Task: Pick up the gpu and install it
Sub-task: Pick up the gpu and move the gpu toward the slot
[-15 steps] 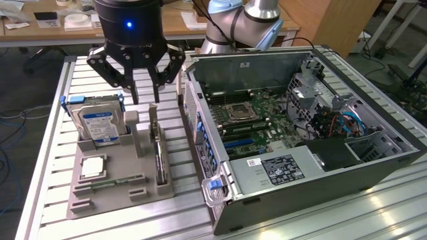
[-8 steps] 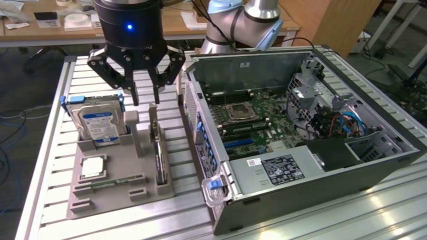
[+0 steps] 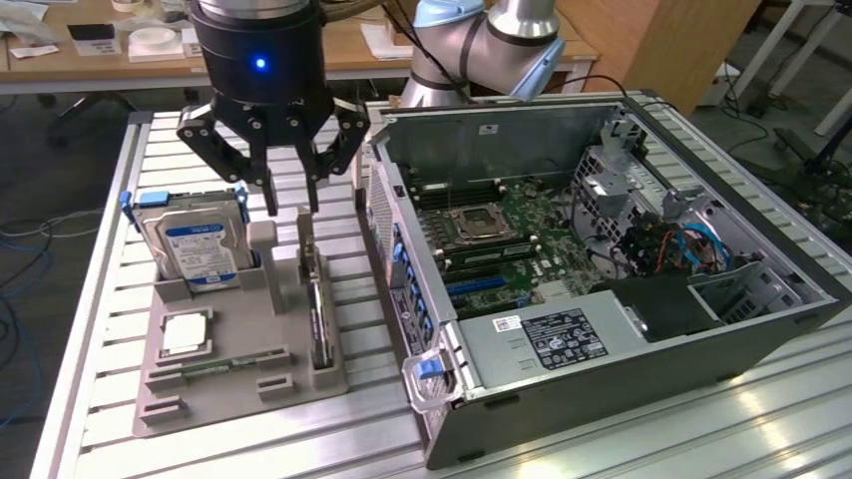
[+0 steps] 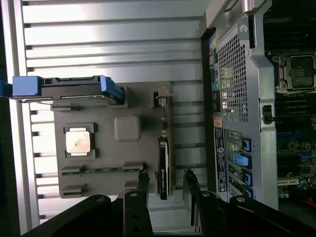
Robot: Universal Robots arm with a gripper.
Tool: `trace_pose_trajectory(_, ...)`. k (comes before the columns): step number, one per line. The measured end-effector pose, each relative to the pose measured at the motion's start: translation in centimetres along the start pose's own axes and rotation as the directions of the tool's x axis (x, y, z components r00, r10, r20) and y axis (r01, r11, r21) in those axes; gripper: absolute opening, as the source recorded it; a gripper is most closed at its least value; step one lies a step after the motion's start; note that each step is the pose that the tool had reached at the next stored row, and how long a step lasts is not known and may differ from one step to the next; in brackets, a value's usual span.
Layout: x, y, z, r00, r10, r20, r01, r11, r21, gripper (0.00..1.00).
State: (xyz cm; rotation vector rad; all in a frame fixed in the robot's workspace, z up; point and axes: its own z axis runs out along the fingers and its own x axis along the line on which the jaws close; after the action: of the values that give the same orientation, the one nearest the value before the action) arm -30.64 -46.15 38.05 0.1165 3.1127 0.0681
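place: a robotics lab.
bench: a slatted aluminium table [image 3: 745, 419] bore an opened computer case [image 3: 665, 371] and a grey parts fixture [image 3: 226, 401].
behind: a robot arm [image 3: 506, 40] stood before cluttered wooden desks [image 3: 40, 62].

Slatted aluminium table [image 3: 100, 329]. Grey fixture tray [image 3: 226, 404] on it, toward the exterior view's left. Hard drive [image 3: 198, 244], blue-white label, upright in the tray's far slot. Square silver processor chip [image 3: 183, 334] flat in a pocket, with a narrow green memory stick [image 3: 219, 366] just beside it. Open computer case [image 3: 639, 389] beside the tray holds the motherboard [image 3: 533, 235], power supply [image 3: 553, 339] and blue cables [image 3: 692, 244]. Wooden desk [image 3: 80, 62] behind, with small items on it, possibly boxes.
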Motion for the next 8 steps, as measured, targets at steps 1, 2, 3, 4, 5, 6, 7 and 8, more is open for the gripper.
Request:
trace_pose_trajectory(1,0.00,0.00,0.08,1.0000,0.000,0.0000,0.000,1.0000,0.0000,0.42)
trace_pose_trajectory(2,0.00,0.00,0.08,1.0000,0.000,-0.0001,0.000,1.0000,0.0001,0.42)
trace_pose_trajectory(3,0.00,0.00,0.08,1.0000,0.000,-0.0001,0.000,1.0000,0.0001,0.42)
trace_pose_trajectory(4,0.00,0.00,0.08,1.0000,0.000,-0.0001,0.000,1.0000,0.0001,0.42)
trace_pose_trajectory(5,0.00,0.00,0.08,1.0000,0.000,-0.0001,0.000,1.0000,0.0001,0.42)
trace_pose_trajectory(6,0.00,0.00,0.09,1.0000,0.000,-0.0001,0.000,1.0000,0.0001,0.42)
trace_pose_trajectory(7,0.00,0.00,0.09,1.0000,0.000,0.0000,0.000,1.0000,0.0000,0.42)
trace_pose_trajectory(8,0.00,0.00,0.09,1.0000,0.000,-0.0001,0.000,1.0000,0.0000,0.42)
